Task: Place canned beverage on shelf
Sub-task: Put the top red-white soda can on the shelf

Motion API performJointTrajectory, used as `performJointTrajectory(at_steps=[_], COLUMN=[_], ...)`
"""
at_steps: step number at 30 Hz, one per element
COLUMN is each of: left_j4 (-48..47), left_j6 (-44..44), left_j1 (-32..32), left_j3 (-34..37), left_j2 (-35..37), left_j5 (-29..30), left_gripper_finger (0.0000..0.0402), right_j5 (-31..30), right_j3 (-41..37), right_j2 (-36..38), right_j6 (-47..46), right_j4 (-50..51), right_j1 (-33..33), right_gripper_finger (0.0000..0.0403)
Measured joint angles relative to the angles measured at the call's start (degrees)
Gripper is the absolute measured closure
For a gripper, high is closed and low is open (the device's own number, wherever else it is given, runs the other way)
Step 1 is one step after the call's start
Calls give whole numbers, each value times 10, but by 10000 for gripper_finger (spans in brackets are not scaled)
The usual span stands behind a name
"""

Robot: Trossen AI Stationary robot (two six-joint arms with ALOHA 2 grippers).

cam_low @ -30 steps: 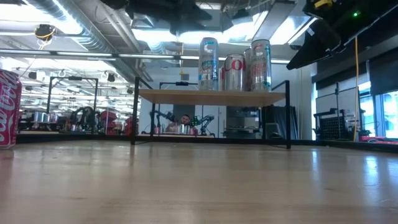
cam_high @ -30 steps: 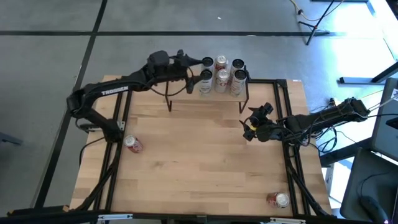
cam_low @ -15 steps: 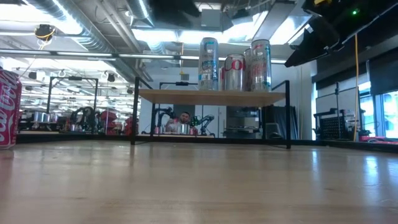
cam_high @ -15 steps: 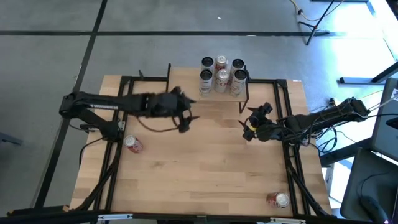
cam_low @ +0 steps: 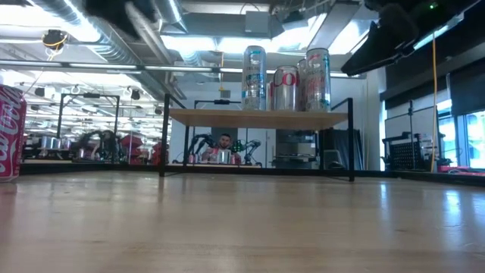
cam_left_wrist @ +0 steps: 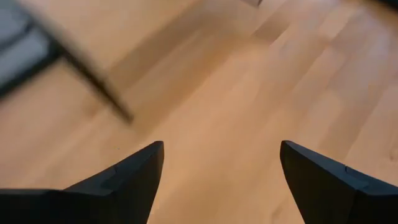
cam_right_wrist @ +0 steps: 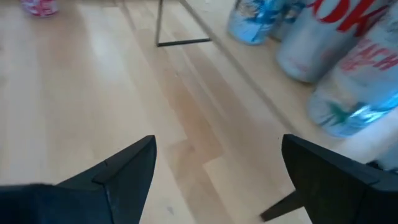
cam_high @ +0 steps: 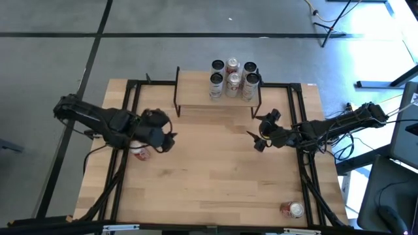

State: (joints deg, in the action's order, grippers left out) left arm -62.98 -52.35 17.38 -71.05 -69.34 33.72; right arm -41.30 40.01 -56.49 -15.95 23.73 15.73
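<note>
The shelf, a light wood top on thin black legs, stands at the table's far edge and also shows in the low view. Several cans stand upright on its right half. A red can stands on the table at the left, and it shows in the low view too. Another red can is at the near right. My left gripper is open and empty above the table just right of the left red can. My right gripper is open and empty, near the shelf's right front leg.
The shelf's left half is bare wood. In the right wrist view the shelf cans and a shelf leg are close ahead. The table's middle is bare wood. Black frame rails run along both sides.
My left gripper has drawn back from the cans on the shelf and swept toward the table's left and near side, ending beside the left red can. The cans on the shelf have stayed put. My right gripper has shifted a little toward the table's left.
</note>
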Motion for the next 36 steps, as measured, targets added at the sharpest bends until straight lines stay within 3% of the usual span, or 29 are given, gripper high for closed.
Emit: performJointTrajectory(at_steps=[6, 12, 23, 36], left_j4=[-167, -274, -272, -267], left_j6=[-225, -365, -422, -432], left_j1=[44, 78, 126, 133], left_j3=[0, 2, 84, 158], left_j2=[-5, -5, -6, -5], left_j5=[-72, -147, -221, -273], left_gripper_finger=[96, 96, 96, 96], right_j5=[105, 122, 179, 184], right_j3=[-23, -40, -97, -110], right_j2=[-1, -1, -1, -1], right_j6=[-60, -103, -171, -182], right_j4=[-2, -3, -32, -41], right_j1=[0, 1, 1, 1], right_gripper_finger=[71, 71, 71, 71])
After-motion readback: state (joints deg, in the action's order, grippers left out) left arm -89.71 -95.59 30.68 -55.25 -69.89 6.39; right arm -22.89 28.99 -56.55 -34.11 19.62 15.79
